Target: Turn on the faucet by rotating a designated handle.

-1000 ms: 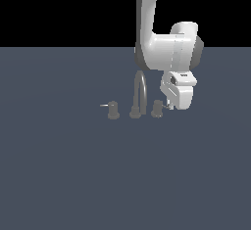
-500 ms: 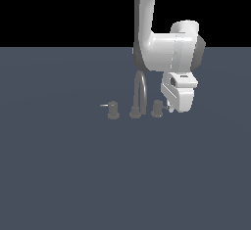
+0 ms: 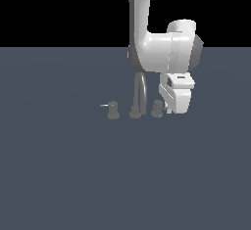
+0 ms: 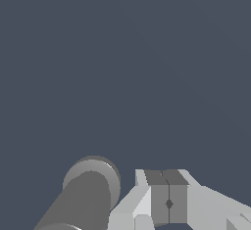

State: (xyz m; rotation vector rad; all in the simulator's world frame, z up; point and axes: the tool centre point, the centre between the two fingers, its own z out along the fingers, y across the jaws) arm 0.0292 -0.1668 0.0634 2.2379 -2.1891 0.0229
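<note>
The faucet (image 3: 139, 96) stands mid-floor in the exterior view: a tall thin arched spout between two short grey knobs. The handle (image 3: 157, 108) is the knob on the exterior view's right; its lever is hidden behind my hand. The twin knob (image 3: 113, 110) has a thin lever pointing to the exterior view's left. My gripper (image 3: 171, 109) hangs just beside the handle, on its right in the exterior view. In the wrist view the gripper (image 4: 168, 195) is shut, pads pressed together with nothing between them, and the handle's grey cylinder (image 4: 92, 187) sits close alongside, apart from the fingers.
A flat dark grey-blue floor (image 3: 68, 175) spreads around the faucet. The white arm (image 3: 147, 33) comes down from above, in front of the spout.
The gripper has sunk slightly lower beside the handle. The faucet and both knobs look unchanged.
</note>
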